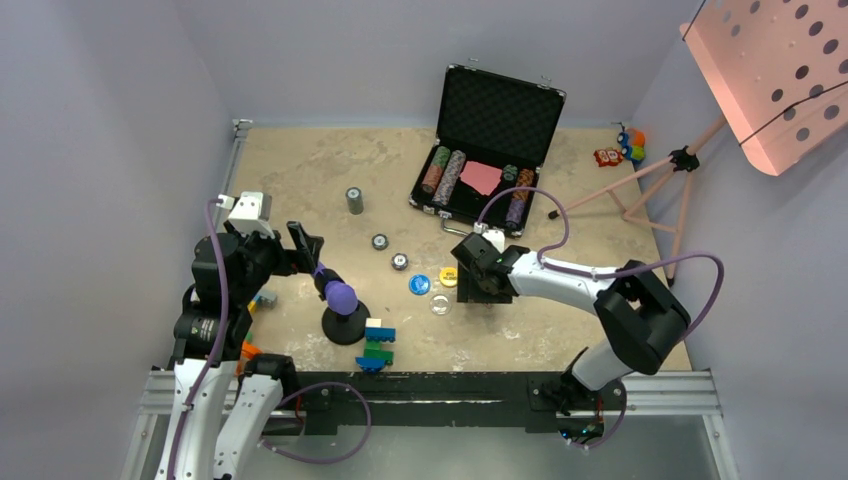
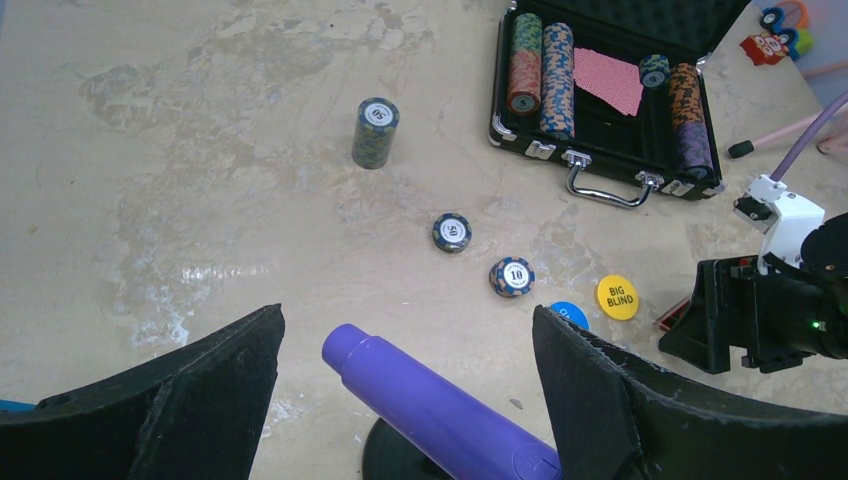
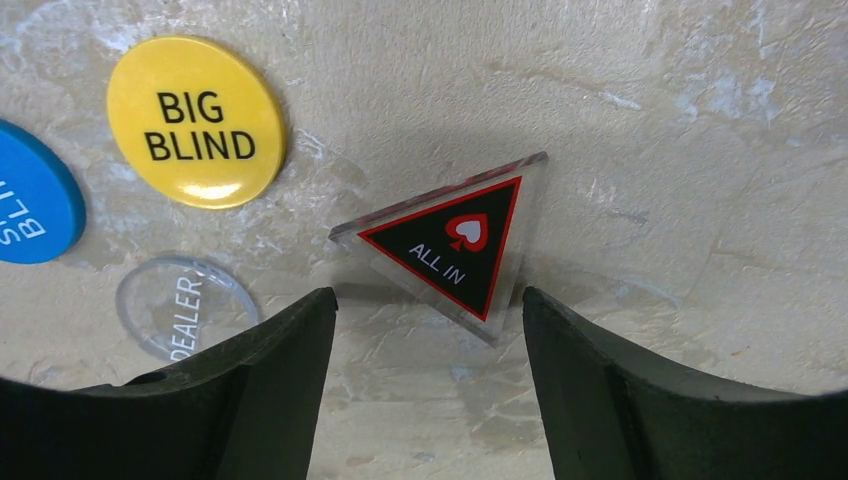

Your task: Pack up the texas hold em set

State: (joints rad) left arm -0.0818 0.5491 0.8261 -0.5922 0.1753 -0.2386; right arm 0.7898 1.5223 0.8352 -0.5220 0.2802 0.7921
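Right tool (image 3: 425,315) is partly open, with the triangular ALL IN marker (image 3: 455,240) between its fingers and nothing gripped. The yellow BIG BLIND button (image 3: 196,120), blue button (image 3: 30,195) and clear dealer button (image 3: 185,305) sit just beside it on the bench (image 3: 650,100). Left tool (image 2: 407,325) is released too, straddling the purple-tipped object (image 2: 440,410). The black case (image 1: 500,110) lies open at the far side, with chips (image 1: 448,175) and pink cards (image 1: 480,177) inside.

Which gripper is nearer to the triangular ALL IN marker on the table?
Right. The right gripper is open directly over the ALL IN marker; the left gripper is far away, above the purple-tipped object.
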